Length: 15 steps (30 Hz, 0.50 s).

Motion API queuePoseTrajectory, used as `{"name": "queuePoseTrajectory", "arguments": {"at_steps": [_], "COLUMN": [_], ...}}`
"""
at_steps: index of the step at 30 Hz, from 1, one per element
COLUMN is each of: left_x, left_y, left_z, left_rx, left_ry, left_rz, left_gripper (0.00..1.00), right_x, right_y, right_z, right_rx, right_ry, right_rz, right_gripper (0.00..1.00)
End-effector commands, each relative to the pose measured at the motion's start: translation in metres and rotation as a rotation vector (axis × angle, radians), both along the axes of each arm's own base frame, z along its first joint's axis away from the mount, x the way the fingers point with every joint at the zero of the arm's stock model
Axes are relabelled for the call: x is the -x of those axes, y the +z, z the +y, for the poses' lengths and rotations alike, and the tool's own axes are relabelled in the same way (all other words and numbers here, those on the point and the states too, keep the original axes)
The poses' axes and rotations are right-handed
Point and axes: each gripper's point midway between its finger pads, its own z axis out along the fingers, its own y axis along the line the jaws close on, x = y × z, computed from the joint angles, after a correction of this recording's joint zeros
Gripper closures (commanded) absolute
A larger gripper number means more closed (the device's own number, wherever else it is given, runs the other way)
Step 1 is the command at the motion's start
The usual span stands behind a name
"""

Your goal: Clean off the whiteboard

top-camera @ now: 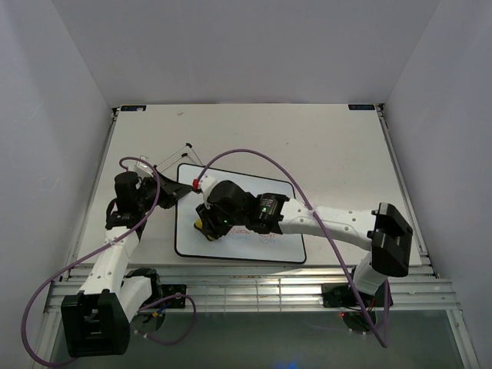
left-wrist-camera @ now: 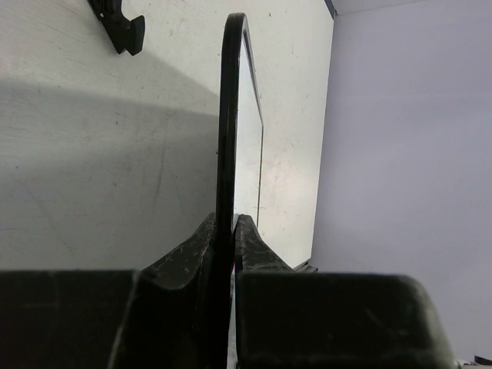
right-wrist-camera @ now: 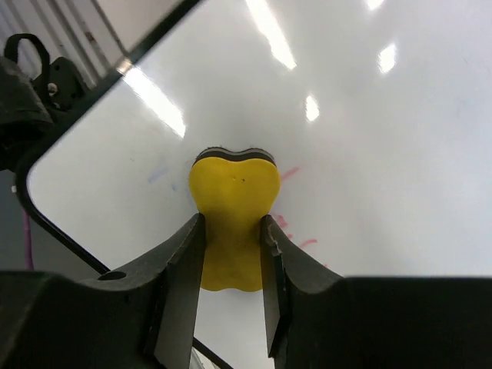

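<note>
The whiteboard [top-camera: 261,247] stands tilted, raised off the table, glossy white with a thin black frame. Faint red marks [top-camera: 250,234] show near its middle. My right gripper [top-camera: 206,223] is shut on the yellow eraser [right-wrist-camera: 233,217] and presses it onto the board's left part; red strokes [right-wrist-camera: 296,231] lie just right of it. My left gripper [top-camera: 175,192] is shut on the board's left edge; the left wrist view shows the black frame [left-wrist-camera: 228,123] edge-on between the fingers [left-wrist-camera: 192,254].
The board's silvery, black-tipped stand legs [top-camera: 184,150] stick out behind its top left corner; one shows in the left wrist view [left-wrist-camera: 123,29]. The right arm [top-camera: 338,223] stretches across the board's right half. Enclosure walls ring the table [top-camera: 307,138].
</note>
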Motion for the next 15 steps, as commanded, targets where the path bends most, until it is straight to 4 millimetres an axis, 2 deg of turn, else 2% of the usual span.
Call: {"name": "queuePoseTrajectory", "arguments": {"at_steps": [1,4,6,7,10,11,12,13,14,15], "left_x": [-0.008,-0.007,-0.007,-0.007,-0.008,-0.008,-0.009,-0.009,-0.009,-0.009], "left_y": [0.030,0.028,0.025,0.023,0.017,0.016,0.016,0.015,0.014,0.014], "left_z": [-0.001,-0.001,-0.001,0.000,0.001,0.002,0.002,0.003,0.003,0.003], "left_rx": [-0.009,-0.007,-0.008,-0.010,-0.013,-0.012,-0.010,-0.011,-0.008,-0.008], "left_ry": [-0.001,0.002,0.004,0.009,0.017,0.023,0.027,0.032,0.035,0.038], "left_rz": [-0.075,-0.068,-0.061,-0.058,-0.044,-0.043,-0.042,-0.041,-0.038,-0.037], "left_gripper": [1.00,1.00,1.00,1.00,1.00,1.00,1.00,1.00,1.00,1.00], "right_x": [-0.001,-0.016,-0.022,-0.022,-0.012,-0.010,0.005,0.009,0.026,0.031], "right_y": [-0.081,-0.099,-0.100,-0.098,-0.077,-0.066,-0.062,-0.047,-0.038,-0.039], "right_z": [-0.070,-0.103,-0.113,-0.112,-0.079,-0.061,-0.046,-0.029,-0.015,-0.003], "right_rx": [0.295,0.344,0.348,0.339,0.214,0.139,0.107,0.057,0.024,0.016], "right_ry": [-0.130,-0.233,-0.280,-0.281,-0.196,-0.159,-0.092,-0.056,0.013,0.037], "right_rz": [0.054,0.063,0.060,0.057,0.095,0.092,0.118,0.115,0.132,0.135], "right_gripper": [0.76,0.76,0.76,0.76,0.76,0.76,0.76,0.76,0.76,0.76]}}
